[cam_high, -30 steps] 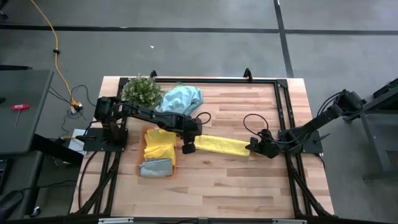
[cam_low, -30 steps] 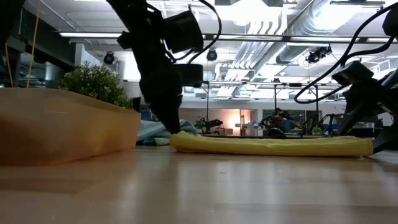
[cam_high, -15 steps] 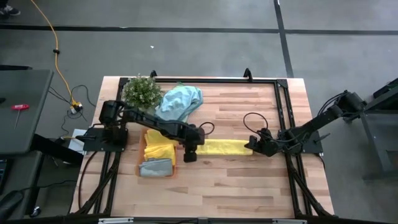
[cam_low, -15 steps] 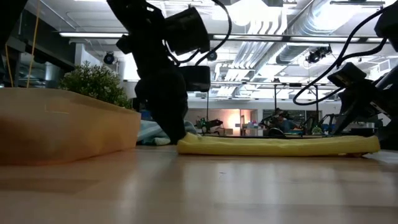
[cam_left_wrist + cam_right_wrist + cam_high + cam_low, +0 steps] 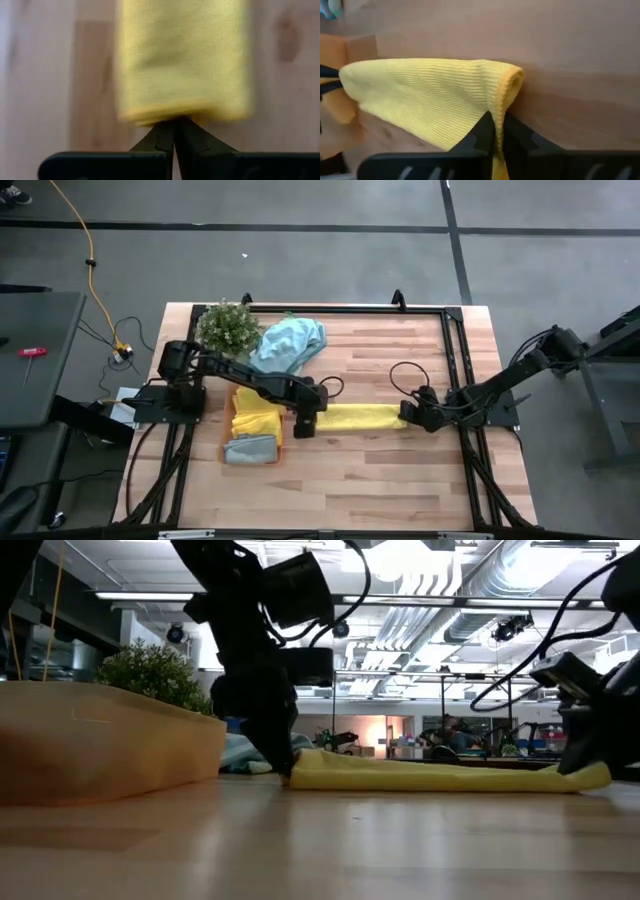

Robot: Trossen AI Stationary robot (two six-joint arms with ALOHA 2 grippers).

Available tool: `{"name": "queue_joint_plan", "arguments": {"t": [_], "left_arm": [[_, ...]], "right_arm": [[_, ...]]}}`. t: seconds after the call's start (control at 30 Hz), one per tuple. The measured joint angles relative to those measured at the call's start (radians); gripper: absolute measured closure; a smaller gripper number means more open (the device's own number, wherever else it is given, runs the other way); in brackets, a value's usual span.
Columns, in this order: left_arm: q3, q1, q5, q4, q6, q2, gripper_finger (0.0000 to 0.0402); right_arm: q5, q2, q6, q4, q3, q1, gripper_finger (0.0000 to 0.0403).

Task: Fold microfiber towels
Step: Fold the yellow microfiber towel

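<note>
On your wooden table (image 5: 420, 470), both grippers pinch the yellow strip's (image 5: 362, 416) ends; the teal towel (image 5: 290, 340) awaits folding.

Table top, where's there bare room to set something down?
Bare wood lies along the table's near edge, below the yellow towel, and between the blue towel and the right arm. It is crowded around the plant, the orange tray and both grippers, left and right.
</note>
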Motion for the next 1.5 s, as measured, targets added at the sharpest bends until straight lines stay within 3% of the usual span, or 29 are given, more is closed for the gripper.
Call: {"name": "queue_joint_plan", "arguments": {"t": [0.1,0.43,0.57,0.9,1.5], "left_arm": [[-0.001,0.003,-0.025,-0.02,0.019,-0.013,0.0401],[-0.002,-0.022,-0.026,0.074,0.051,-0.016,0.0401],[-0.002,-0.039,-0.044,0.168,0.04,-0.016,0.0401],[0.0,-0.049,-0.066,0.28,-0.027,0.01,0.0401],[0.0,-0.046,-0.072,0.3,-0.04,0.011,0.0401]], "right_arm": [[-0.01,-0.009,-0.02,-0.111,0.054,-0.001,0.0385],[-0.061,-0.035,-0.135,-0.829,0.397,-0.006,0.04],[-0.051,-0.024,-0.156,-0.93,0.489,-0.006,0.0402],[0.009,0.065,-0.182,-0.71,0.532,-0.006,0.0402],[0.123,0.438,-0.259,-0.11,0.533,-0.066,0.0403]]}}
